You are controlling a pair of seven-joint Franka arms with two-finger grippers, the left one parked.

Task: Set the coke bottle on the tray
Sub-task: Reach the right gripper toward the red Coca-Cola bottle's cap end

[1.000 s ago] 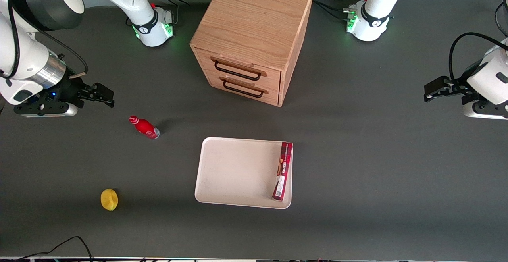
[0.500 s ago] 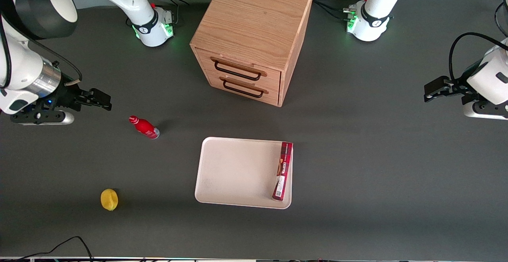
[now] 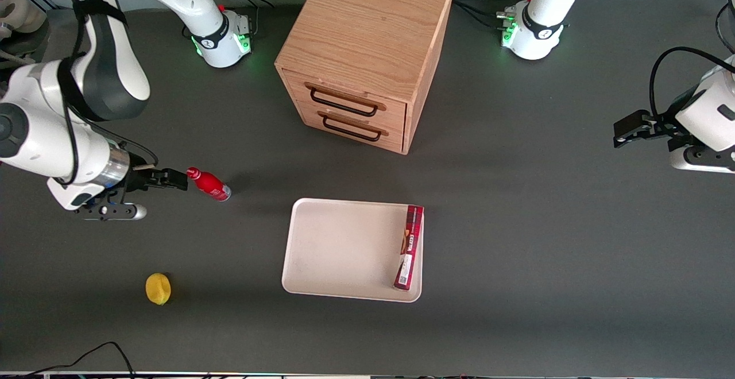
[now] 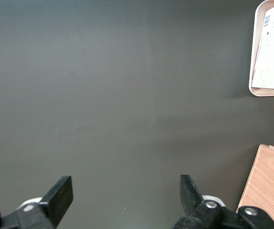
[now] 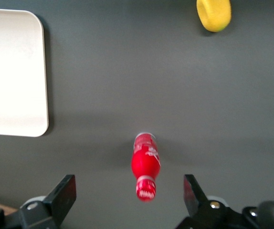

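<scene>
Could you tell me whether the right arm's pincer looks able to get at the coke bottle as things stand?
Probably yes. The pincer hangs open high above the coke bottle, which stands alone on the table. Nothing lies between them; the lemon and tray sit well clear.

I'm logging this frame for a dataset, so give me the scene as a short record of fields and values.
coke bottle: on the table, not on the tray, cap toward the gripper
gripper: open, well above the bottle, bottle lined up between its fingers
tray: on the table in front of the drawer cabinet
red box: on the tray along one edge
lemon: nearer the front camera than the bottle
</scene>
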